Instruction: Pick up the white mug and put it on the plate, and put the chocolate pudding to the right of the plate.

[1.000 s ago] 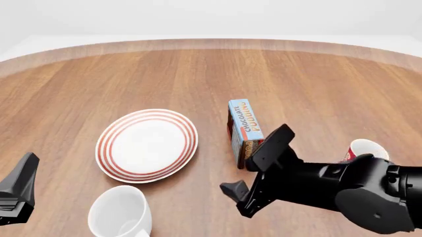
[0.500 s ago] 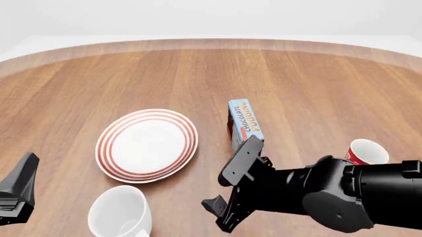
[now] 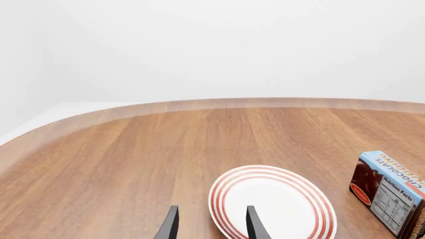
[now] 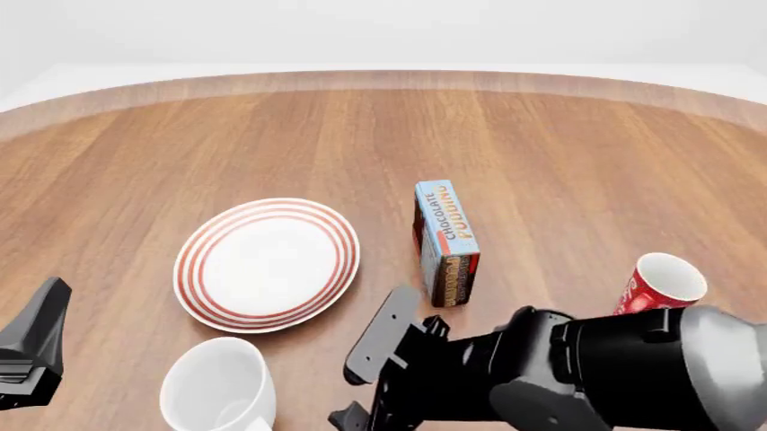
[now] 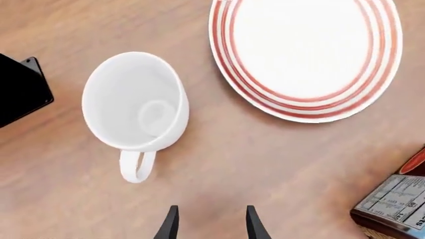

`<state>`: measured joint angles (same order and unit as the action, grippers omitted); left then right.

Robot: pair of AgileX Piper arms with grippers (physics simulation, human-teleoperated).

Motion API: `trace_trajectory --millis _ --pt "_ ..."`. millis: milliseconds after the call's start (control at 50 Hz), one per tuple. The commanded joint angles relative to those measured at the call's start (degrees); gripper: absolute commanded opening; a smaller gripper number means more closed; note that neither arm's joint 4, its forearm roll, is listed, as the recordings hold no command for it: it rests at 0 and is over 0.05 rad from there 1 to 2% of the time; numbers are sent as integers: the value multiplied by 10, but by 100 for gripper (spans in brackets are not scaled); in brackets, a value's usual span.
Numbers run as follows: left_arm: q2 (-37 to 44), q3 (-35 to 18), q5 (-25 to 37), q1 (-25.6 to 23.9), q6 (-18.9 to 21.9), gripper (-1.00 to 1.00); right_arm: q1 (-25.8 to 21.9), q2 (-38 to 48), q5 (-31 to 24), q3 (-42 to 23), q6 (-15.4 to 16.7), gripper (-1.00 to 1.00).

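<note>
Bright, even light, sharp renders (shadows soft, perhaps absent), with the table (image 4: 240,135) curving at the edges.

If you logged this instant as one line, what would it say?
right gripper: open, above table beside white mug | left gripper: open, idle | mug off plate | pudding box: right of plate

**Plate and pudding box ahead of the left fingers**

Two dark fingers (image 3: 170,226) of the left gripper (image 3: 211,225) stand apart, holding nothing, over the wooden table (image 3: 133,164). The red-ringed plate (image 3: 273,205) lies just beyond them. Beside it stands the chocolate pudding box (image 3: 388,191), its nutrition label facing the camera.
</note>
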<state>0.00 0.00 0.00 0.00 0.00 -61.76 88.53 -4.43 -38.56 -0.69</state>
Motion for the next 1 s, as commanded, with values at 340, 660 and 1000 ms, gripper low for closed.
trace_trajectory --millis 340,660,1000 --pt "0 0 0 0 0 100 -70 61 -8 -37 -31 100" --pt "0 0 0 0 0 100 -98 80 -1 -52 -47 100" --pt "0 0 0 0 0 100 -106 86 3 -63 -49 100"
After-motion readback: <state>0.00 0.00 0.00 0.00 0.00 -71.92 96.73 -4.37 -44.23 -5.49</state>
